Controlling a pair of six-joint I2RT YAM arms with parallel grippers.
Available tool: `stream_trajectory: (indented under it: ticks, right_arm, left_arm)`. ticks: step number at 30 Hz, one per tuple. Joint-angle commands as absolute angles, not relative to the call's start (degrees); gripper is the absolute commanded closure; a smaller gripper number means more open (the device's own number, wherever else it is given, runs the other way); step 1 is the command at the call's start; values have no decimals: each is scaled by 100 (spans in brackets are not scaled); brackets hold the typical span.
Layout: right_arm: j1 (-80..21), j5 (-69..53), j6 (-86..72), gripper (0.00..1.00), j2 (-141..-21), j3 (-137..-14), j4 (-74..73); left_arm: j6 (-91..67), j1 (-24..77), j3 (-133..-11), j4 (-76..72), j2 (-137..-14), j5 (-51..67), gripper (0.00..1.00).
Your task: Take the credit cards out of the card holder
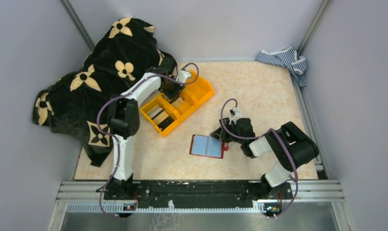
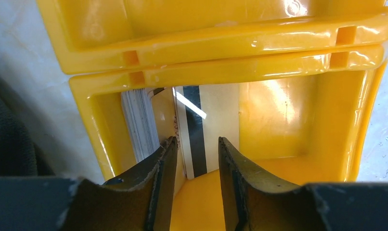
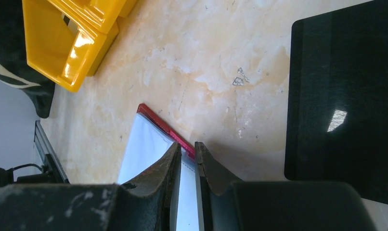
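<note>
The card holder (image 1: 207,146) lies open on the table, light blue inside with a dark red edge. My right gripper (image 1: 220,136) is at its back edge. In the right wrist view the right gripper (image 3: 187,150) is shut on the card holder (image 3: 146,144), with pale blue pocket material between the narrow jaws. My left gripper (image 1: 174,91) hangs over the orange bin (image 1: 206,86). In the left wrist view the left gripper (image 2: 197,143) is open and holds nothing. Beyond its tips a pale credit card with a black stripe (image 2: 201,125) rests in the compartment. Several more credit cards (image 2: 140,122) lean against the left wall.
The orange bin (image 2: 278,115) has three compartments and sits at the back left of the table. A black cloth with cream flowers (image 1: 100,82) is heaped at the left edge, and a striped cloth (image 1: 284,60) lies in the back right corner. A glossy black panel (image 3: 341,96) fills the right of the right wrist view.
</note>
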State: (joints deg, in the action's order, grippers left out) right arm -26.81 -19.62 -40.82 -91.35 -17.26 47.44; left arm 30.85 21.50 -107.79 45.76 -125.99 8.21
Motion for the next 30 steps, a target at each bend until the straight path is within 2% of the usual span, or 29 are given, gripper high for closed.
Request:
stream_trajectory:
  ticks: [1, 10, 11, 14, 15, 21, 22, 24, 30]
  right_arm:
    - [-2608, -2104, -4122, 83, -9220, -1792, 5231]
    - [-2605, -2309, -4234, 81, -9259, -1834, 5484]
    - [-2606, -2300, -4209, 80, -9199, -1861, 5376]
    - [-2615, -2192, -3901, 77, -8865, -2013, 4814]
    - [-2619, -2074, -3740, 76, -8641, -2108, 4529]
    - [-2619, -1448, -2743, 72, -7612, -2679, 2831]
    - [-2619, -1387, -2643, 72, -7474, -2763, 2612]
    - [-2627, -1272, -2505, 71, -7203, -2862, 2285]
    - [-2646, -1095, -2406, 71, -6777, -2929, 1859]
  left_arm:
    - [3002, 2097, -10613, 4020, -11934, 730, 56]
    - [2682, 2206, -10186, 3286, -10930, 960, 54]
    - [2532, 2218, -10032, 3027, -10760, 988, 52]
    - [1697, 2276, -9518, 2175, -10272, 770, 18]
    - [1412, 2292, -9367, 1966, -10121, 750, 15]
    - [-153, 2321, -7806, 520, -9072, 674, 10]
    - [-314, 2331, -7440, 114, -8822, 580, 4]
    - [-581, 2357, -6870, -328, -8356, 590, 0]
    - [-1564, 2596, -6338, -180, -7776, 895, 1]
